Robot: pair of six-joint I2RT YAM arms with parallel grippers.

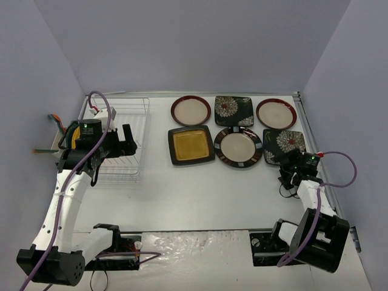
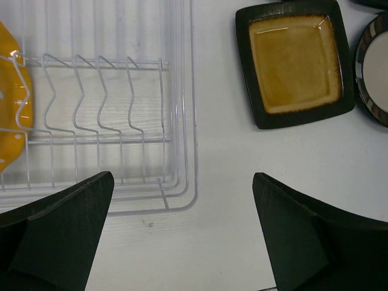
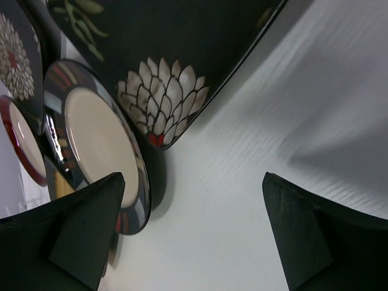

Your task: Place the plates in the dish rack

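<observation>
Plates (image 1: 237, 147) lie in two rows right of the dish rack (image 1: 130, 112), with bare table (image 1: 200, 194) nearer me. Left wrist: my left gripper (image 2: 182, 179) gapes empty over the rack's corner, a yellow plate (image 2: 7, 109) slotted inside. Right wrist: my right gripper (image 3: 194, 176) gapes empty beside the edge of the floral plate (image 3: 163, 97).

The left gripper (image 1: 130, 140) hangs over the right half of the rack (image 1: 137, 112). To its right lie two rows of plates, the amber square (image 1: 191, 145) nearest. The right gripper (image 1: 287, 167) sits just short of a floral square (image 1: 284, 144), with a dark-rimmed round (image 1: 238, 147) to its left.
</observation>
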